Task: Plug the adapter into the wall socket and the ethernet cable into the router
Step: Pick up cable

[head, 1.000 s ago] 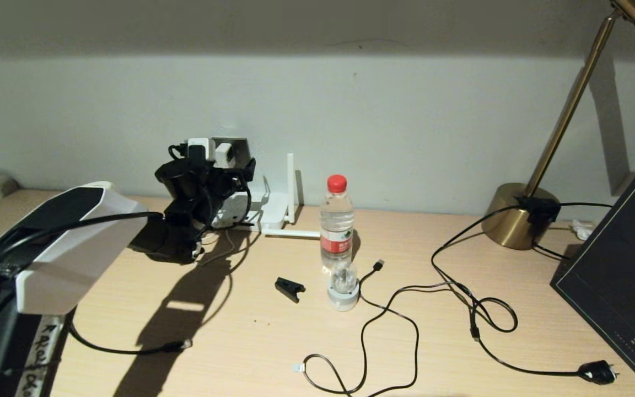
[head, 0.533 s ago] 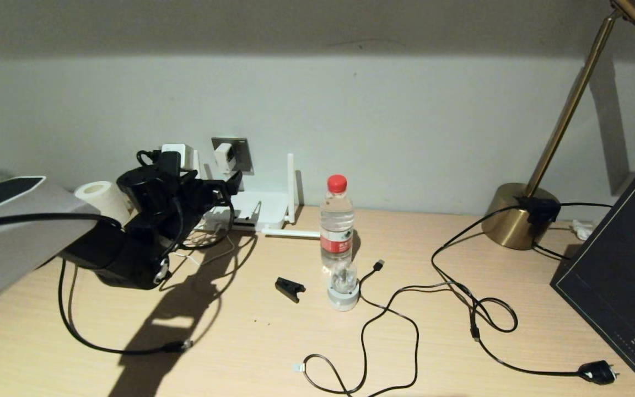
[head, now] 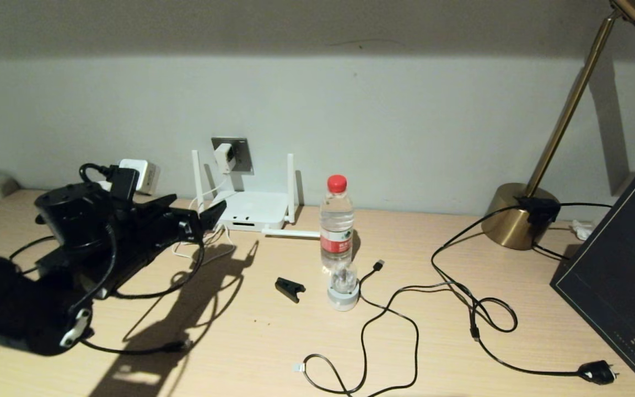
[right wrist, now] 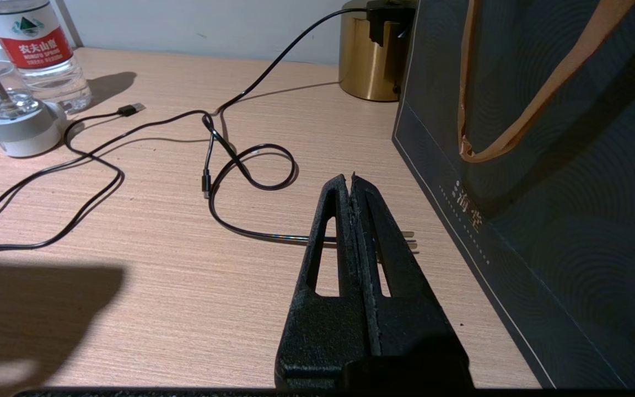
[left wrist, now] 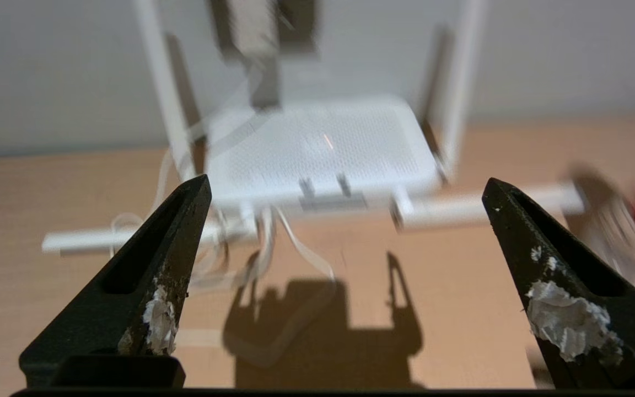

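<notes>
One job looks done: the adapter point(head: 223, 156) sits in the wall socket point(head: 238, 154) above the router point(head: 253, 210). Left gripper point(head: 196, 214) hangs wide open, empty. Right gripper point(right wrist: 351, 179) is parked, clamped closed. Next, grab the ethernet cable point(head: 177, 346) plug.

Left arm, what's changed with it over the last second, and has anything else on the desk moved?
The left claw was up at the wall socket a second ago. It has pulled back toward the robot and to the left, open and empty. The adapter stays plugged in the socket. The router, water bottle and loose black cables have not moved. The right claw stays shut near the dark bag.
</notes>
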Robot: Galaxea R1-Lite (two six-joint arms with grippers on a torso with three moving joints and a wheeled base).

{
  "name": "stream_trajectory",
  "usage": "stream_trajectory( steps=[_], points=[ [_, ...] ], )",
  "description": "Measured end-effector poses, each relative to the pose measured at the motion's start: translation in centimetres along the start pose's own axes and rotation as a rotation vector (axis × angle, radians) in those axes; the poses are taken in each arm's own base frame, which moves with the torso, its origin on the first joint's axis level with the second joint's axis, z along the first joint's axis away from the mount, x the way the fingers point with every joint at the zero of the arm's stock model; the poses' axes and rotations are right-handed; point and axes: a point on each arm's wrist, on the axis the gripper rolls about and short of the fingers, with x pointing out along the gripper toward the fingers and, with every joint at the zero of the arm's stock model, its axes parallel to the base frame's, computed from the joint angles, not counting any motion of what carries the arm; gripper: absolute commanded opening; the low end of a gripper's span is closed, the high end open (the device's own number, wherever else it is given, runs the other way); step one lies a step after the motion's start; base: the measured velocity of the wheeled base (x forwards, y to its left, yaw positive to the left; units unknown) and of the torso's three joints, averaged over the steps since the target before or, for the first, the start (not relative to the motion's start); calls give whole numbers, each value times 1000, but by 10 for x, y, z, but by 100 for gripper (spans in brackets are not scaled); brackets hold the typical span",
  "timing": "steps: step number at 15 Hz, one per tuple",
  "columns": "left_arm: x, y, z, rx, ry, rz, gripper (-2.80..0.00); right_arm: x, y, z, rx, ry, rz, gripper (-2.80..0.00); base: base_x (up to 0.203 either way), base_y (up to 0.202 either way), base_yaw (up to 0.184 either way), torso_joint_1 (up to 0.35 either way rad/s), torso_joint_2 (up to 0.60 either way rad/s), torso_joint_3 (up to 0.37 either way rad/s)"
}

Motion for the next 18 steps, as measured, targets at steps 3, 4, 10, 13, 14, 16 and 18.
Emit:
stream_trajectory(
  steps=[3, 4, 10, 13, 14, 16, 18],
  points=[
    [-50, 17, -1, 212, 150, -132, 0, 0, 0, 0, 0, 0, 0, -280, 0, 0, 0, 0, 0, 0],
    [-63, 24, 0, 306, 201, -191, 0, 0, 0, 0, 0, -1, 0, -280, 0, 0, 0, 0, 0, 0],
    [-114, 33, 22, 722, 480, -610, 0, 0, 0, 0, 0, -1, 0, -280, 0, 0, 0, 0, 0, 0],
    [-114, 37, 13, 864, 587, -860, 0, 0, 0, 0, 0, -1, 0, -280, 0, 0, 0, 0, 0, 0],
    [-112, 38, 9, 894, 617, -920, 0, 0, 0, 0, 0, 0, 0, -280, 0, 0, 0, 0, 0, 0],
    [-106, 41, 1, 922, 670, -989, 0, 0, 0, 0, 0, 0, 0, -280, 0, 0, 0, 0, 0, 0],
    [-97, 44, -4, 917, 691, -1010, 0, 0, 0, 0, 0, 0, 0, -280, 0, 0, 0, 0, 0, 0]
  ],
)
